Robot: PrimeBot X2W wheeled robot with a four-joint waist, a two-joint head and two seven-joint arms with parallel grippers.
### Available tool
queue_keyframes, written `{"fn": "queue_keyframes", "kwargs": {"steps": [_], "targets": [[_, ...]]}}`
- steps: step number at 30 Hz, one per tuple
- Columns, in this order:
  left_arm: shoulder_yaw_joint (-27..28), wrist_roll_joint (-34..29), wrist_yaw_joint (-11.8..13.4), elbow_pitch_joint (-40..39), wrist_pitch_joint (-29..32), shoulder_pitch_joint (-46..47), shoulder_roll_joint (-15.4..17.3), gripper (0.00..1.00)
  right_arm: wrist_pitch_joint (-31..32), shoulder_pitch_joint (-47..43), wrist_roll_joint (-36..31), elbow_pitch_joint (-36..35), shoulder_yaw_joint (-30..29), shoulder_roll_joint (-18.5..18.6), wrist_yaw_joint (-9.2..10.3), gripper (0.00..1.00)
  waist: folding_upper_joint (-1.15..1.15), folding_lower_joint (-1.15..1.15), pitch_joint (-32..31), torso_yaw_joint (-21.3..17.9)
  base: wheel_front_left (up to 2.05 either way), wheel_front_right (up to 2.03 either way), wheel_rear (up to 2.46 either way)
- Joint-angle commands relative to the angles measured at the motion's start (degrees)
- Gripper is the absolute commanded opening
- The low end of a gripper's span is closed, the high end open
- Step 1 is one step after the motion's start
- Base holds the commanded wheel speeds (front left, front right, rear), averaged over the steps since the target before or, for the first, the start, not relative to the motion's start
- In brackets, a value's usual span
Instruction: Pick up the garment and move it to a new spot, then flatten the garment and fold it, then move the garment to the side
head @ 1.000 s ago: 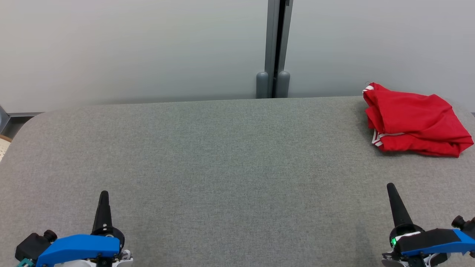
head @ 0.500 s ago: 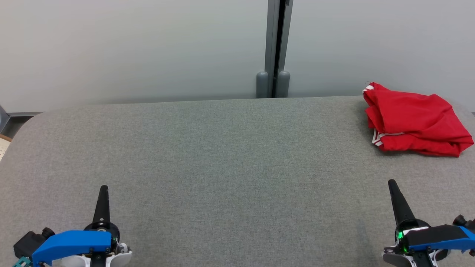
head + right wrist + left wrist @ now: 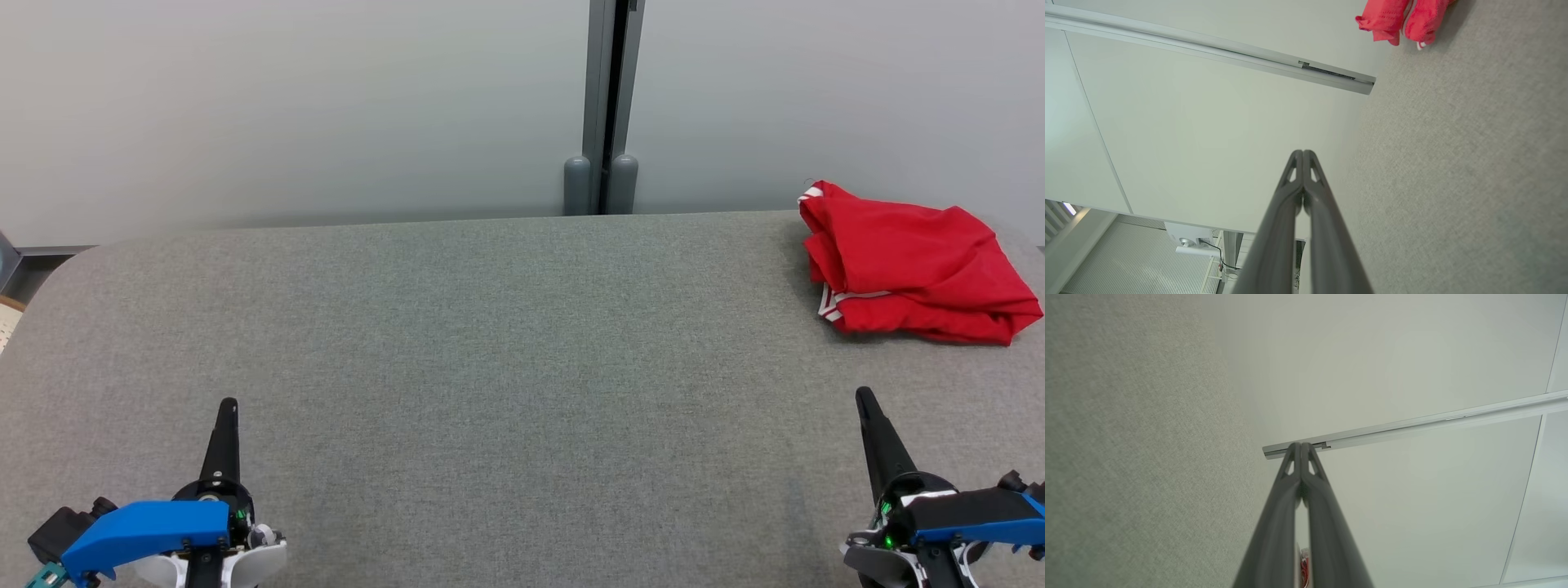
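Upper right, red garment (image 3: 914, 265) lay bunched on the grey table (image 3: 490, 343), pale wall (image 3: 286, 106) behind; left gripper (image 3: 229, 406), right gripper (image 3: 862, 395) both pressed together.

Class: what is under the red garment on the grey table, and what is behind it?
The red garment lies bunched on the grey table, near its far right corner. Behind it stands a pale wall panel. Anything beneath its folds is hidden by the cloth.

You'll see the garment (image 3: 914, 261), red with white trim, lying crumpled on the worktop (image 3: 522, 367), ahead of the right hand (image 3: 862, 395), untouched.
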State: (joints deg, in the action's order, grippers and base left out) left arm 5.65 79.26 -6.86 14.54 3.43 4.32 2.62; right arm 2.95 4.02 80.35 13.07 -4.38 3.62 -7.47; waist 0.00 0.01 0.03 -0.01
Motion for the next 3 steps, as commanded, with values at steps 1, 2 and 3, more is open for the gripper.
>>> {"fn": "queue_keyframes", "kwargs": {"steps": [1, 2, 3], "targets": [[0.34, 1.14, -0.33, -0.42, 0.32, 1.04, 0.35, 0.0, 0.29, 1.13, 1.26, -0.06, -0.25, 0.29, -0.04, 0.0, 0.0, 0.0, 0.01, 0.0, 0.0, 0.0, 0.0], [0.36, 1.64, -0.36, -0.42, 0.48, 1.11, 0.35, 0.0, 0.41, 1.14, 1.74, -0.01, -0.29, 0.28, -0.04, 0.0, 0.0, 0.0, 0.01, 0.0, 0.0, 0.0, 0.0], [0.38, 2.13, -0.38, -0.43, 0.55, 1.16, 0.35, 0.0, 0.5, 1.15, 2.23, 0.04, -0.33, 0.27, -0.03, 0.0, 0.0, 0.0, 0.02, 0.0, 0.0, 0.0, 0.0]]}}
